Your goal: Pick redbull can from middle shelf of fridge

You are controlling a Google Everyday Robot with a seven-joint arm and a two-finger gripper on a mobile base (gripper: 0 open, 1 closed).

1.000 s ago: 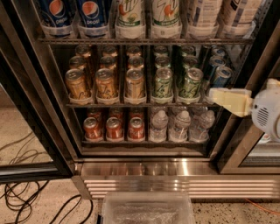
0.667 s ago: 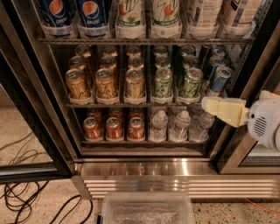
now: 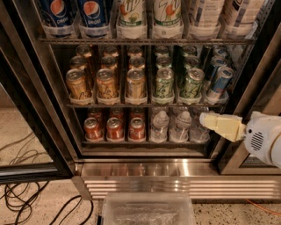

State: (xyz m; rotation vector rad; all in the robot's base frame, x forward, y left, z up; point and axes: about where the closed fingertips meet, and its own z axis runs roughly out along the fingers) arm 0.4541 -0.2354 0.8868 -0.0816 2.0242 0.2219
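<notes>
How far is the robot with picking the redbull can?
Done: the fridge stands open. In hand: the gripper hovers below the middle shelf, before the water bottles. Left: rise, grasp the redbull can at the shelf's right end, lift it out.

Counted, front rows | Pepsi bottles (image 3: 57, 13): 2 | 7up bottles (image 3: 131, 13): 2 | middle shelf (image 3: 145, 104): gold cans (image 3: 107, 83) 3, green cans (image 3: 164, 83) 2, redbull can (image 3: 220, 81) 1 | red cans (image 3: 115, 129): 3 | water bottles (image 3: 160, 125): 3 | hand (image 3: 204, 119): 1, was located at lower right of fridge (image 3: 175, 169) opening
</notes>
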